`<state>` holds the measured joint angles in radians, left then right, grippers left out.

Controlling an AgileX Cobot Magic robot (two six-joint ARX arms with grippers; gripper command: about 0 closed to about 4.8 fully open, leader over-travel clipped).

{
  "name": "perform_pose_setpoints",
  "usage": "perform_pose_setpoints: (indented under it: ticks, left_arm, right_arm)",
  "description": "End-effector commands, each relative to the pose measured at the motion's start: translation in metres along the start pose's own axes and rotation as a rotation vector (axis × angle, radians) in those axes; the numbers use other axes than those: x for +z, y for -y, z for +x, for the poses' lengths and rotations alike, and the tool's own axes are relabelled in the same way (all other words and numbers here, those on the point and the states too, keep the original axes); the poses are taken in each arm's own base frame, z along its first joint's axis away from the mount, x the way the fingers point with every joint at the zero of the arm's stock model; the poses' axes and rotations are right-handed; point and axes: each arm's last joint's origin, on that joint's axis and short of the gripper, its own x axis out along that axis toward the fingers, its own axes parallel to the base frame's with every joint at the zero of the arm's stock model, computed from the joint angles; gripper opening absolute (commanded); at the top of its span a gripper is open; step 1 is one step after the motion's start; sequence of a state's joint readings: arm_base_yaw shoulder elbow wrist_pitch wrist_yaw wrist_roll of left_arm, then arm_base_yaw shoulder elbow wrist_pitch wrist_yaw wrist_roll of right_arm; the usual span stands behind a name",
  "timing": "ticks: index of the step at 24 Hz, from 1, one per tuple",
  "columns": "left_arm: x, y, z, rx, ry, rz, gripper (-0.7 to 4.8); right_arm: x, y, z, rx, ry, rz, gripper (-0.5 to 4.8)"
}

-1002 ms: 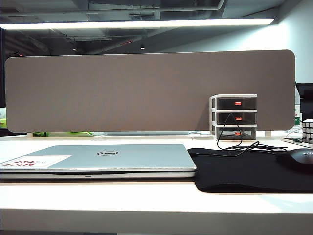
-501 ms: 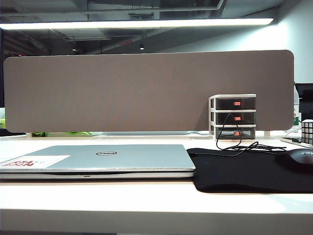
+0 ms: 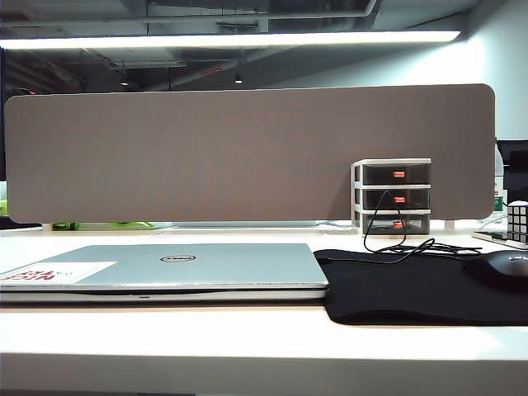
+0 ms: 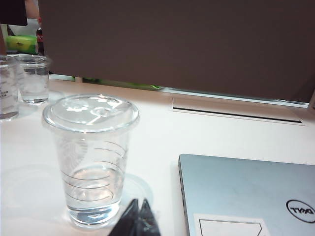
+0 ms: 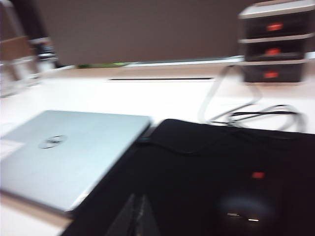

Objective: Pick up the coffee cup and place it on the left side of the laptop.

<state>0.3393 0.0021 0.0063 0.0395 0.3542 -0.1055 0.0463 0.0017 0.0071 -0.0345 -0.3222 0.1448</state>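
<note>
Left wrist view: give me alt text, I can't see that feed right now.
The coffee cup, lidded and upright on the white table, stands left of the closed laptop. The shut left gripper sits just before it, holding nothing.

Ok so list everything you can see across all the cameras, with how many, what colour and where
clear plastic coffee cup with domed lid: one, clear, some clear liquid inside, upright on the white desk left of the laptop
flat silver Dell laptop: one, silver, closed, desk centre-left
black mouse pad: one, black, right of the laptop
black mouse: one, on the pad's right end
small three-drawer organiser: one, white frame, dark drawers, against the partition
black cable: one, from the drawers onto the pad
brown desk partition: one, behind everything
other clear cups: two, far side of the desk, beyond the coffee cup
left gripper: shut, close beside the coffee cup
right gripper: blurred, over the mouse pad
</note>
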Motion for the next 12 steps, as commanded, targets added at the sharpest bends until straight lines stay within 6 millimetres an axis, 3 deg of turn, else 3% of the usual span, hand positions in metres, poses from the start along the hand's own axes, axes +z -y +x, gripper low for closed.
perform_pose_setpoints:
  ticks: [1, 12]
  left_arm:
    - [-0.005, 0.004, 0.001, 0.014, -0.045, 0.033, -0.06]
    - [-0.008, 0.029, 0.004, -0.040, -0.058, 0.145, -0.06]
  right_arm:
    - [0.000, 0.004, 0.000, -0.112, 0.017, -0.085, -0.01]
    - [0.004, 0.007, -0.001, -0.267, 0.067, -0.130, -0.01]
